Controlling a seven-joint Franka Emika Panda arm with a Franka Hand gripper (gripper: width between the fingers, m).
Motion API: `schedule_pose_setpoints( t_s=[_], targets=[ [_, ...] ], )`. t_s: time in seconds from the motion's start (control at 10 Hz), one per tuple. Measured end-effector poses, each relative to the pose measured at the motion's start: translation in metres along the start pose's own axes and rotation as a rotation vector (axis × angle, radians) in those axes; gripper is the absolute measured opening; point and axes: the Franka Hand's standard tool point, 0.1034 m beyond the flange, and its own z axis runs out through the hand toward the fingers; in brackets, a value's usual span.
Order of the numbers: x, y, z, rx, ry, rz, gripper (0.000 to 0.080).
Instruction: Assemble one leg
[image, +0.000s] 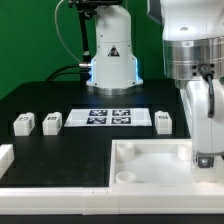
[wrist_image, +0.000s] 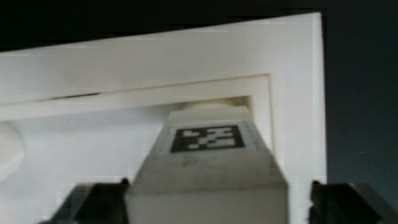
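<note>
In the wrist view a white leg (wrist_image: 214, 165) with a black-and-white square marker (wrist_image: 210, 138) sits between my dark fingers (wrist_image: 98, 203). My gripper (wrist_image: 214, 208) is opening around it. The leg's far end points into the corner socket of the large white board (wrist_image: 160, 70). In the exterior view my gripper (image: 205, 152) hangs low over the board's near right corner (image: 185, 150), and that leg is hidden by the fingers. Three more legs lie on the black table: two at the exterior view's left (image: 22, 124) (image: 51, 121) and one at the right (image: 163, 119).
The marker board (image: 110, 117) lies flat between the loose legs. The robot's base (image: 112, 60) stands behind it. A white piece (image: 5, 156) shows at the exterior view's left edge. The large white board fills the front right of the table.
</note>
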Motion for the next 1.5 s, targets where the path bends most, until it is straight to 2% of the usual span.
schedule_pose_setpoints(
  t_s=[0.1, 0.2, 0.3, 0.6, 0.9, 1.0, 1.2, 1.3, 1.4, 1.5],
  targets=[
    [-0.003, 0.0014, 0.0028, 0.018, 0.015, -0.186, 0.0565],
    [-0.0065, 0.0052, 0.005, 0.012, 0.023, -0.335, 0.0632],
    [-0.0053, 0.0044, 0.0047, 0.012, 0.024, -0.441, 0.0644],
    [-0.0049, 0.0045, 0.005, 0.007, 0.027, -0.808, 0.0649],
    [-0.0119, 0.0034, 0.0007, -0.009, 0.05, -1.437, 0.0649],
    [-0.0124, 0.0036, 0.0001, -0.018, 0.047, -1.531, 0.0649],
    [-0.012, 0.0039, 0.0008, -0.017, 0.045, -1.503, 0.0649],
    [-0.0118, 0.0039, 0.0008, -0.017, 0.045, -1.503, 0.0559],
    [-0.0121, 0.004, 0.0009, -0.016, 0.043, -1.476, 0.0559],
    [-0.0099, 0.0037, 0.0009, -0.015, 0.045, -1.358, 0.0355]
  ],
)
